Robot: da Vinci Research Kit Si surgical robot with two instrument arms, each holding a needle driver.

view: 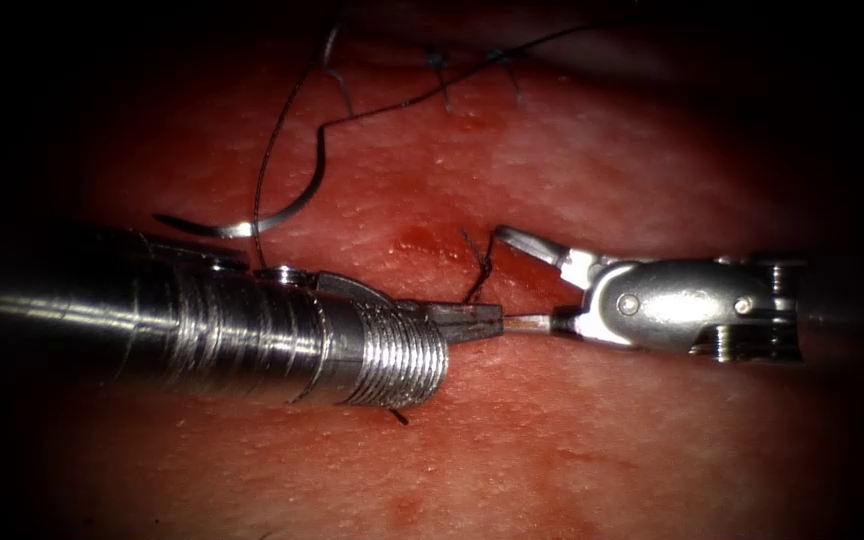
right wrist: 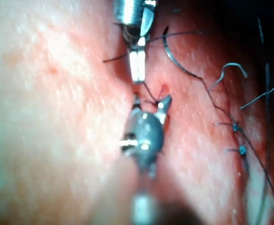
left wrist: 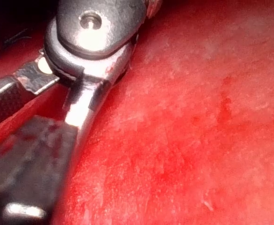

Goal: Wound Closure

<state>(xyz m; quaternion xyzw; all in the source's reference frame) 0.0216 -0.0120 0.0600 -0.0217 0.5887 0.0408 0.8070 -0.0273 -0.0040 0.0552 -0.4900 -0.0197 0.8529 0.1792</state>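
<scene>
The curved needle (view: 252, 226) lies loose on the tissue (view: 602, 160), left of the cut, and neither tool holds it. Its thread (view: 282, 120) loops up toward the knotted stitches (view: 442, 62). My left tool (view: 472, 322) comes in low from the left, jaws shut on a short dark strand of thread (view: 478, 272) that rises from the tissue at the cut. My right tool (view: 517, 282) has its jaws open on either side of that strand, the lower jaw touching the left tool's tip. The needle (right wrist: 174, 61) and both tool tips also appear in the right wrist view.
Two earlier stitches (right wrist: 237, 138) with short cut ends sit along the far part of the cut. Red fluid (view: 417, 240) marks the tissue beside the held strand. The left tool's thick shaft (view: 202, 330) covers the tissue at the left.
</scene>
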